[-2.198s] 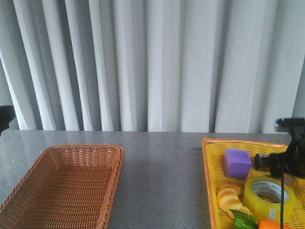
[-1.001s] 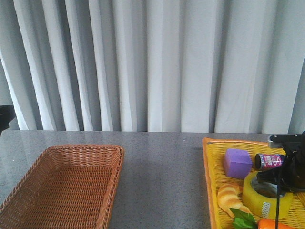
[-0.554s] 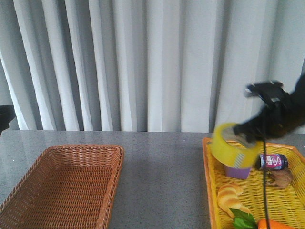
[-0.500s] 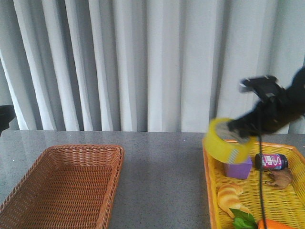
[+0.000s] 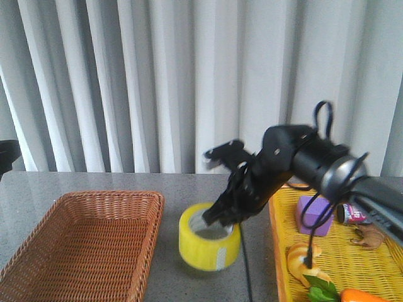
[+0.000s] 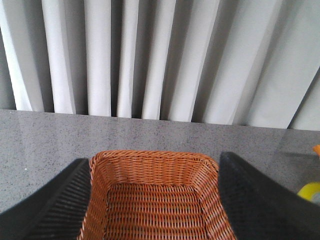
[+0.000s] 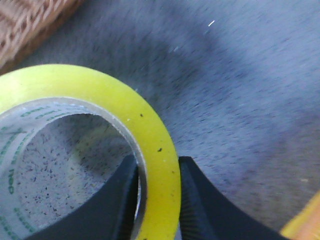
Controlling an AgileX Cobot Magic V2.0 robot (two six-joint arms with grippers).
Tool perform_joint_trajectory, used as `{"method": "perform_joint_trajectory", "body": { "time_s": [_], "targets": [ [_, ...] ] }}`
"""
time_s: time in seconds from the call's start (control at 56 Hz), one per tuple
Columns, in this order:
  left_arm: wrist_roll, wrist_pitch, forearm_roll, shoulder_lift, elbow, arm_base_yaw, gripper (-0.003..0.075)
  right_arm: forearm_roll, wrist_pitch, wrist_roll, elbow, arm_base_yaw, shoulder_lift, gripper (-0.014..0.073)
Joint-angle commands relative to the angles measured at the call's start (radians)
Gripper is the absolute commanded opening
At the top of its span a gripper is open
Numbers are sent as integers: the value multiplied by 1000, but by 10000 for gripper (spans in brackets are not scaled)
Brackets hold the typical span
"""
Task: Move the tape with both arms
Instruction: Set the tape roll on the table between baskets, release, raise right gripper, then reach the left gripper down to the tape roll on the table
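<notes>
The tape [image 5: 209,246], a wide yellow roll with a white printed core, is held in the air above the table between the two baskets. My right gripper [image 5: 220,217] reaches down from the right and is shut on the roll's wall. In the right wrist view the tape [image 7: 150,145] sits with one finger inside the core and one outside, at my right gripper [image 7: 157,200]. My left gripper [image 6: 155,200] is open and empty above the brown basket [image 6: 150,200]. A sliver of the tape [image 6: 311,191] shows in the left wrist view.
A brown wicker basket [image 5: 38,251] stands at the front left. A yellow basket [image 5: 274,251] at the right holds a purple block [image 5: 313,216], a croissant [image 5: 302,258], a can [image 5: 352,214], a toy animal [image 5: 368,236] and a carrot. White curtains hang behind the table.
My right gripper closed on the tape in the yellow basket, lifted it out and carried it left, above the table between the baskets. The left arm has not moved.
</notes>
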Motion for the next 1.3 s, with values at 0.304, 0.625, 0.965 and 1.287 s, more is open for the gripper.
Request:
{"method": "perform_joint_trajectory", "body": {
  "time_s": [0.304, 0.625, 0.965, 1.287],
  "targets": [
    [-4, -43, -10, -13, -34, -6, 523, -69, -32, 92, -30, 12, 30, 159],
    [-4, -36, -10, -13, -34, -6, 523, -73, -34, 90, -30, 12, 29, 512],
    [3, -62, -11, -13, -35, -43, 523, -85, -152, 141, -30, -20, -153, 530],
    [31, 30, -4, 57, -175, -114, 523, -89, -233, 167, -30, -171, -424, 372]
  ]
}}
